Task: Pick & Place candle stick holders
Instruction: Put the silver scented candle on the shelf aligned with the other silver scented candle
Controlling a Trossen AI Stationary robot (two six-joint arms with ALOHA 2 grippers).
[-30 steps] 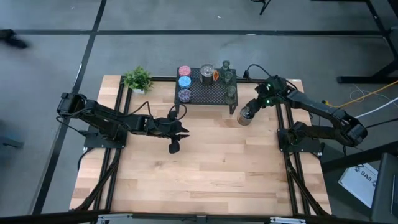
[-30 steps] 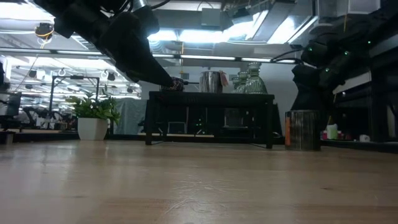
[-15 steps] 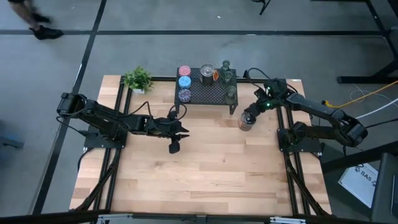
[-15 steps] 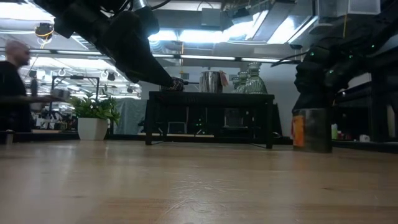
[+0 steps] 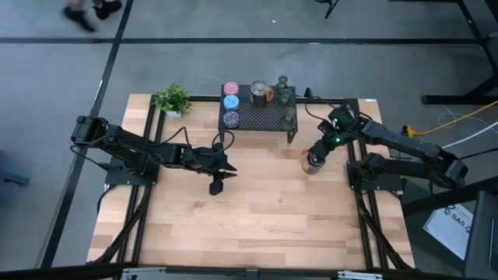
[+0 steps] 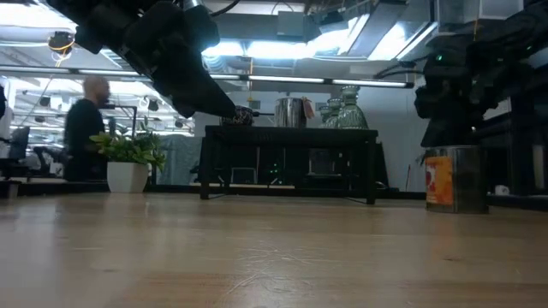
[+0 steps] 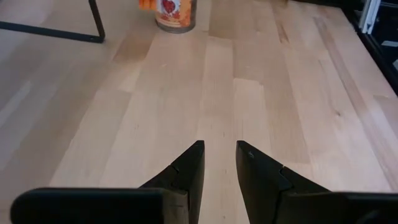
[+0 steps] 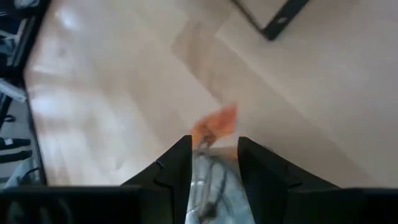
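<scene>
Silver-and-orange candle stick holder on table, clasped by right gripper

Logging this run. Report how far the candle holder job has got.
Done: nothing is clearly finished. In hand: the right gripper grips a silver-and-orange holder near the table's right edge, off the mesh stand. Left: the pink, blue, purple, glass and other silver holders are on the stand; the left gripper hangs empty.

A person passes behind the wooden table under bright ceiling lights; grey floor all around.
</scene>
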